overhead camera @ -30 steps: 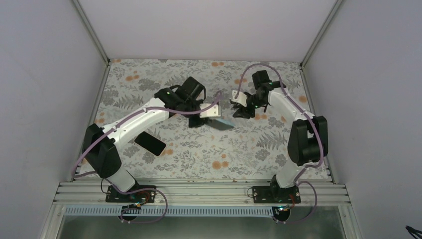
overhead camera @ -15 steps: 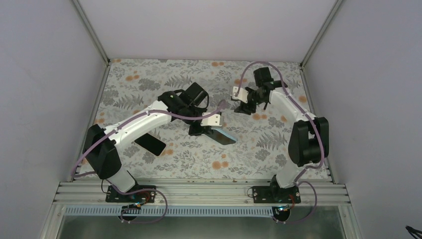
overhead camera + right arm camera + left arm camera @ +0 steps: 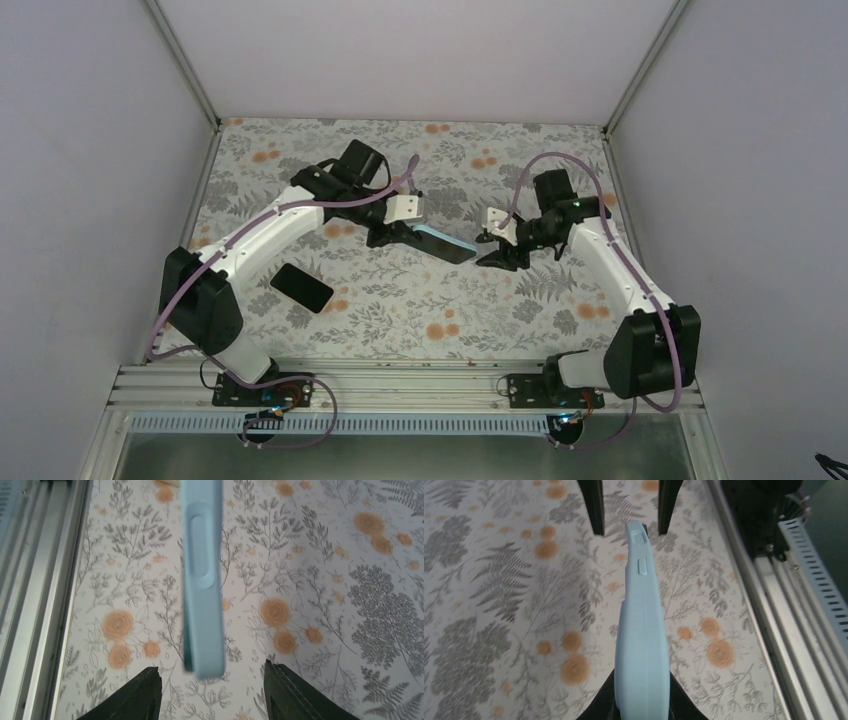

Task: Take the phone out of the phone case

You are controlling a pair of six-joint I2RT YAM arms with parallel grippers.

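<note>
The left pincer point(image 3: 395, 238) grips the blue phone case point(image 3: 445, 245) up off the surface point(image 3: 400, 320), in the middle, so its free end faces the right pincer point(image 3: 488, 250) (spread wide, empty). A black phone point(image 3: 301, 288) lies near left.

Even, diffuse overhead light, bright patterned bench point(image 3: 400, 300) with only faint soft shadows, no glare, top view sharp, wrist views softer, pale blue phone case point(image 3: 202, 580) blurred at its near end

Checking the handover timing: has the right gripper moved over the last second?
Yes. The right gripper has come toward the aluminium front rail, and now hangs open at the free end of the light blue phone case.
</note>
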